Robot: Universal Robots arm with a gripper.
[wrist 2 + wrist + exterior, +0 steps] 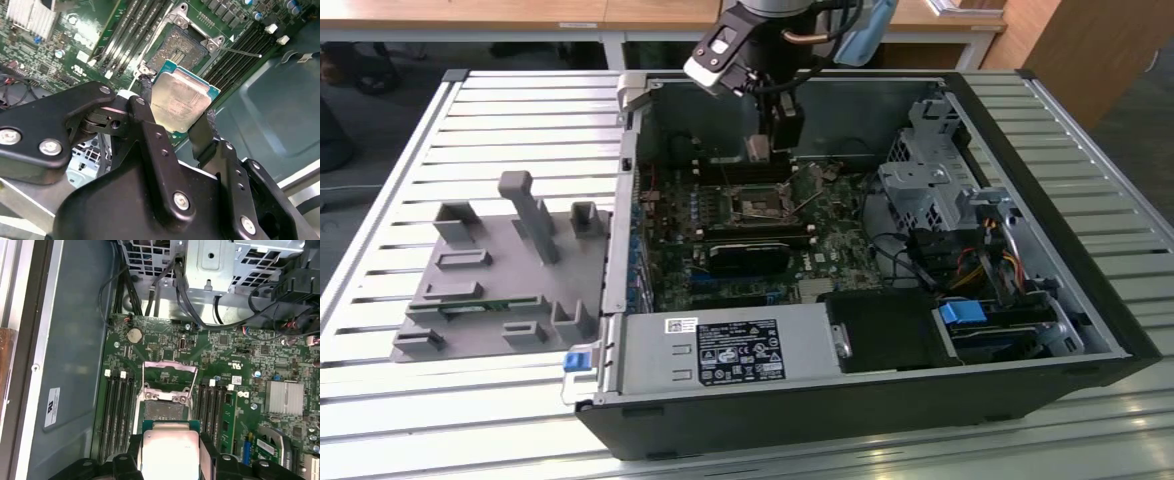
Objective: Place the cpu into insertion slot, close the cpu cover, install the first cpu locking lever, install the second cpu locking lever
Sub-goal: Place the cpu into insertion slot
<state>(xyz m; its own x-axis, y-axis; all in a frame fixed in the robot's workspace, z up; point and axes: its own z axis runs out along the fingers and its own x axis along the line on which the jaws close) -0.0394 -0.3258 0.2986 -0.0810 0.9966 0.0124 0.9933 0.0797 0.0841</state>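
My gripper (762, 150) hangs inside the open computer case, shut on the cpu (180, 102), a flat square chip with a dull silver top and green edge. In both wrist views the black fingers (144, 89) clamp the chip by two opposite sides. The chip hovers above the board, just off one side of the insertion slot (178, 46), a square socket with a dark centre (165, 411) (758, 205). The cpu cover (170, 366), a thin silver frame, stands swung open beyond the socket. A thin silver lever (245, 51) sticks out beside the socket.
Long black memory slots (117, 415) flank the socket on both sides. A finned silver heatsink (284, 397), a metal drive cage (927, 185) and cable bundles (150, 295) crowd the case. A grey fixture (507, 265) lies on the slatted table at the exterior view's left.
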